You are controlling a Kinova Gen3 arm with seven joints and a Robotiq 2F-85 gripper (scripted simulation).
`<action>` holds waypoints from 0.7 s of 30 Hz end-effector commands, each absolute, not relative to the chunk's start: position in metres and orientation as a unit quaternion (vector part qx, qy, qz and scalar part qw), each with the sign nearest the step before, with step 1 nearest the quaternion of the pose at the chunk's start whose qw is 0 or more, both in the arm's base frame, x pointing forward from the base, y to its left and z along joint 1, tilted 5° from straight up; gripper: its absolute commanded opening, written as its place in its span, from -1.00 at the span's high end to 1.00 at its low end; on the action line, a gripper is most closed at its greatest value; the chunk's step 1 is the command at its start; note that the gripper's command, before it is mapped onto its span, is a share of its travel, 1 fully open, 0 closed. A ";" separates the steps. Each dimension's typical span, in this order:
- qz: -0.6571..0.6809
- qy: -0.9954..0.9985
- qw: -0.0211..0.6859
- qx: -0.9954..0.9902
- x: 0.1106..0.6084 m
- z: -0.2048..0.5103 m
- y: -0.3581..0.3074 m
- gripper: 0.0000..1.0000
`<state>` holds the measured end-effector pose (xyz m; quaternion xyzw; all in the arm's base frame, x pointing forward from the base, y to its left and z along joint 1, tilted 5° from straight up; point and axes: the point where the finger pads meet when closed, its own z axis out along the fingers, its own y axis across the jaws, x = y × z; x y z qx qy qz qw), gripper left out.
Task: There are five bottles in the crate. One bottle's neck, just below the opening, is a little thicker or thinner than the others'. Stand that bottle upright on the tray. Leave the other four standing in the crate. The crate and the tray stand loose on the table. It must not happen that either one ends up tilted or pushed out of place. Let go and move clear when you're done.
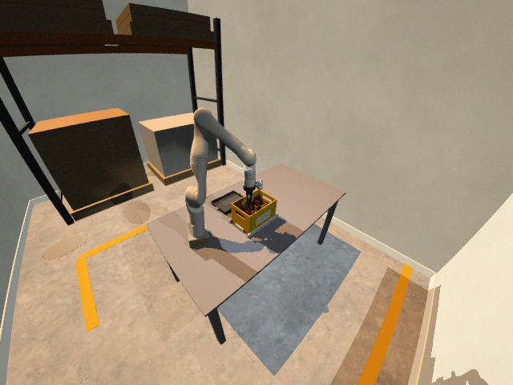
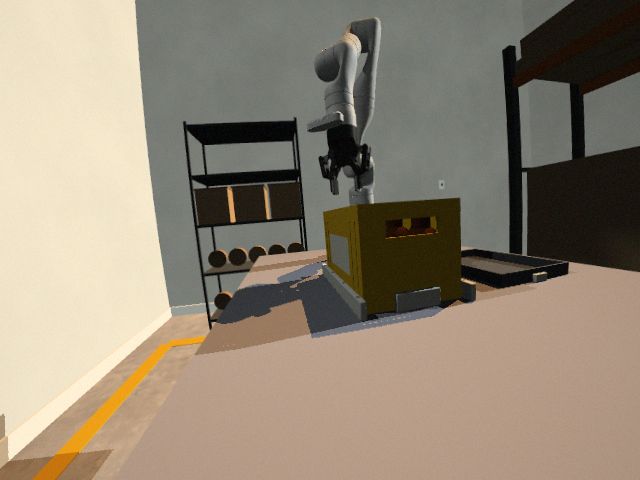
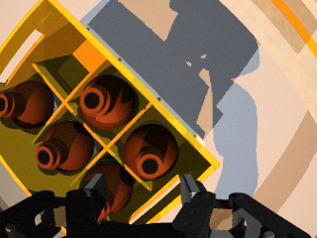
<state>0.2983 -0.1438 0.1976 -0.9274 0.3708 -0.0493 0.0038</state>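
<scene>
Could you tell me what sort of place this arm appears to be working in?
Most likely a warehouse or stockroom. Tall dark storage racking holds flat boxes, large crated cartons stand on the floor, and orange lane markings run across the concrete. A smaller shelf unit holds boxes and rolls.

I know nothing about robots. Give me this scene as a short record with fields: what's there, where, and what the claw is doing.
arm: one pale arm standing on the table
claw: gripper open, holding nothing, hanging above the crate
crate: yellow crate, divided into compartments, on the table
bottles: five brown bottles standing in the crate, necks up
odd bottle: cannot tell which from these views
tray: dark tray beside the crate, with no bottle on it
task state: no bottle lifted yet
</scene>
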 end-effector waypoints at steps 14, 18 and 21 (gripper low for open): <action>-0.046 0.374 0.000 -0.926 0.298 0.178 -0.147 -0.27; -0.046 0.374 0.000 -0.926 0.298 0.173 -0.147 -0.27; -0.046 0.374 0.000 -0.926 0.298 0.172 -0.147 -0.27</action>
